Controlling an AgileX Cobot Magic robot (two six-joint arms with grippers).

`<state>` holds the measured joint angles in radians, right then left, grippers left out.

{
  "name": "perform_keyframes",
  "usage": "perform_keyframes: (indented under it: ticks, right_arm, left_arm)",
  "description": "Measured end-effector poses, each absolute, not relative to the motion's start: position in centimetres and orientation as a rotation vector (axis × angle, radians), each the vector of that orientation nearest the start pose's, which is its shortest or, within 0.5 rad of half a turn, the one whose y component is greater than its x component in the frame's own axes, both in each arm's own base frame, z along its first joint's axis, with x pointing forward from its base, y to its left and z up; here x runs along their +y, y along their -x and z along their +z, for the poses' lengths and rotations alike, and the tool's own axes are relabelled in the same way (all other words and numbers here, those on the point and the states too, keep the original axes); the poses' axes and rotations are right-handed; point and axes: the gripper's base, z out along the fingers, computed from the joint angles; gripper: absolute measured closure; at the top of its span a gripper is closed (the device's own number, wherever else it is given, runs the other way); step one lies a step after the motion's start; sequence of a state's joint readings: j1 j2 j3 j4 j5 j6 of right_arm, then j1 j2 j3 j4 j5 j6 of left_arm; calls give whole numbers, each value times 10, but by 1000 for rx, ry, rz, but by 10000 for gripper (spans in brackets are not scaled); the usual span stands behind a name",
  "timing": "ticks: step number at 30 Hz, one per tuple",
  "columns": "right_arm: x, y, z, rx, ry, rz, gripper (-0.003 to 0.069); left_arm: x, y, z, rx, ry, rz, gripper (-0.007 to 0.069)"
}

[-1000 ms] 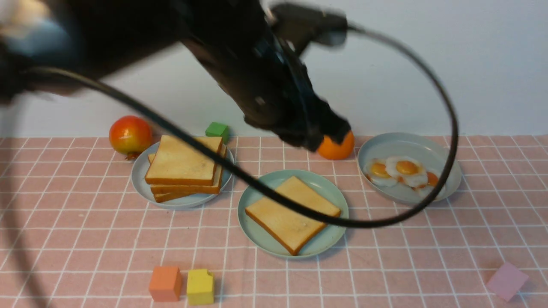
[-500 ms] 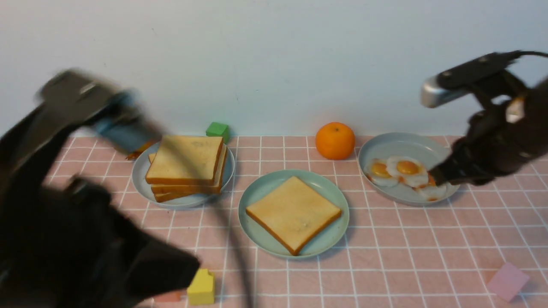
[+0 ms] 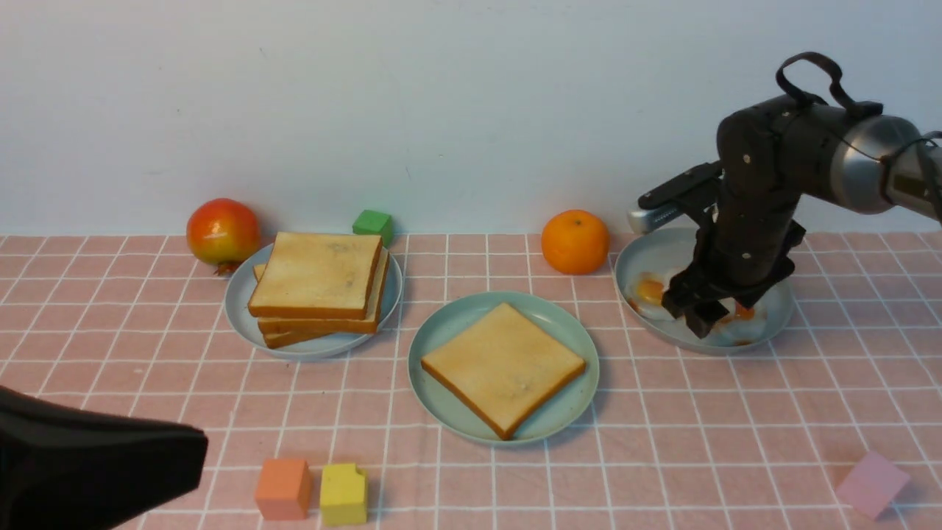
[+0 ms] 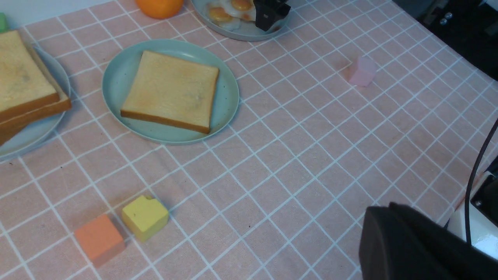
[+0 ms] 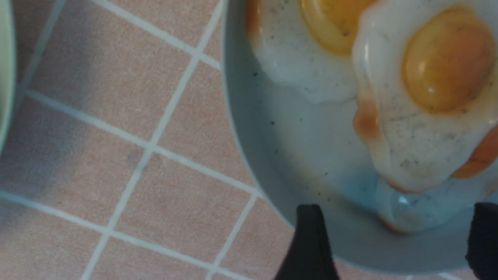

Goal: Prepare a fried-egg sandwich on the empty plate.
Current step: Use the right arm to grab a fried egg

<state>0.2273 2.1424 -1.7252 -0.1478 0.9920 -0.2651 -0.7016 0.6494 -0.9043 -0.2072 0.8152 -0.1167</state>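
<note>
One toast slice [image 3: 504, 366] lies on the mint-green plate [image 3: 441, 342] at the table's middle. The toast pile [image 3: 316, 287] sits on a paler plate [image 3: 243, 316] to its left. Three overlapping fried eggs [image 3: 649, 291] lie in the grey-blue dish [image 3: 662, 254] at the right. My right gripper [image 3: 699, 313] is open and hangs low over the dish, hiding part of the eggs. In the right wrist view its fingertips [image 5: 309, 245] straddle the near edge of an egg [image 5: 428, 97], without touching it. My left gripper [image 4: 383, 212] is shut and empty at the near left.
An orange [image 3: 575, 241] stands just left of the egg dish. A pomegranate [image 3: 223, 232] and a green block [image 3: 373, 222] are at the back left. Orange [image 3: 283, 487] and yellow [image 3: 344, 493] blocks lie near the front, a pink block [image 3: 870, 483] at the front right.
My left arm has swung from above the middle plate down to the near left corner. My right arm has come in from the right and lowered over the egg dish.
</note>
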Motion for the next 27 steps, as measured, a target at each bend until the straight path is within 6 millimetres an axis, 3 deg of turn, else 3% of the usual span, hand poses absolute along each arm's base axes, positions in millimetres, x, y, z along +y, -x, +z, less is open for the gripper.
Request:
perform_keyframes:
  ticks: [5,12,15,27]
  right_arm:
    - [92,-447,191,2732,844,-213,116]
    - [93,-459,162,2689,927,-245,116]
    - [93,-460,162,2684,931,-255,124]
    - [89,-463,164,2645,978,-339,456]
  left_arm:
    - [-81,-77,388,2032,-556,-722,612]
    - [-81,-78,390,2015,-552,-715,612]
    - [-81,-78,390,2015,-552,-714,612]
    - [-81,-78,388,2032,-559,-709,612]
